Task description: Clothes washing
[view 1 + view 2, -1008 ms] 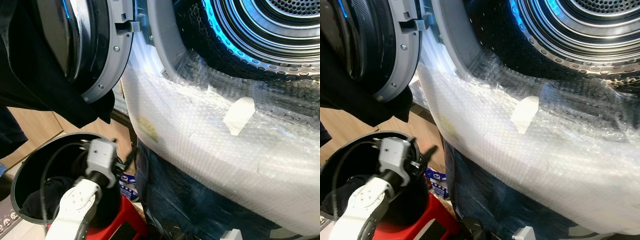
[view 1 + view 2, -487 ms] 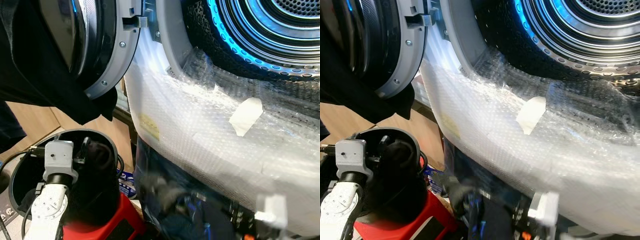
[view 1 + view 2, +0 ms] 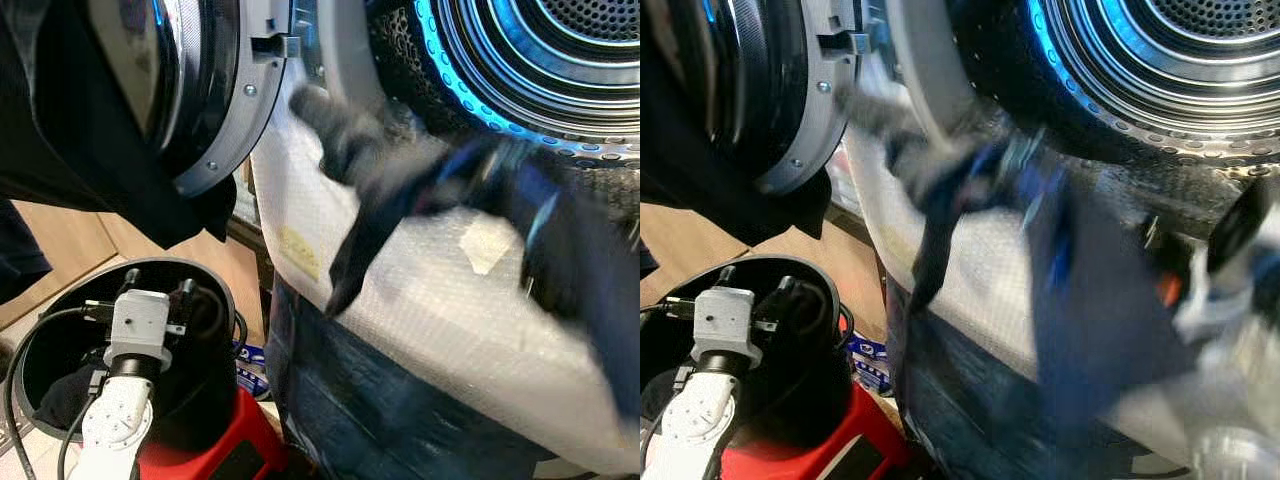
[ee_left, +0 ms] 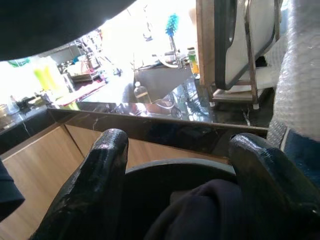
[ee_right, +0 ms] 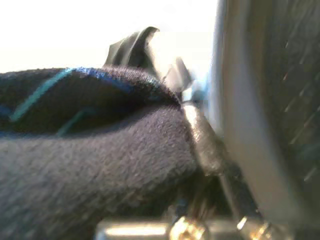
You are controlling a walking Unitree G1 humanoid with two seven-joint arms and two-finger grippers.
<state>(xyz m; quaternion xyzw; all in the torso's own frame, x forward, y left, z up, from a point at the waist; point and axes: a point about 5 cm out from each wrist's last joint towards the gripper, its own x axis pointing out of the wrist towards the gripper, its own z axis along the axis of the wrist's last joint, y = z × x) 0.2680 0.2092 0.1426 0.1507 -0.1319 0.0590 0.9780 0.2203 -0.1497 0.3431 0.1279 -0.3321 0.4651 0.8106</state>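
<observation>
A dark blue garment (image 3: 420, 190) with teal lines sweeps, blurred, across the bubble-wrapped front of the washing machine (image 3: 440, 310), just below the open drum (image 3: 560, 60). My right gripper (image 3: 1175, 265) is shut on it, and in the right wrist view the cloth (image 5: 90, 150) covers the fingers beside the drum's rim. Over the black basket (image 3: 30, 340) at lower left, my left gripper (image 4: 175, 150) is open, its fingers (image 4: 95, 190) apart above dark clothing (image 4: 200, 210) lying inside.
The round washer door (image 3: 215, 100) stands open at upper left, with a black cloth (image 3: 90, 170) draped over it. The basket rests on a red stool (image 3: 240, 450). Wooden cabinets (image 3: 60, 260) stand behind it, and a cable (image 3: 30, 350) loops over its rim.
My right arm has swung up from below, carrying the dark blue garment across the machine's front toward the drum. The left gripper stays in the basket, shifted slightly.
</observation>
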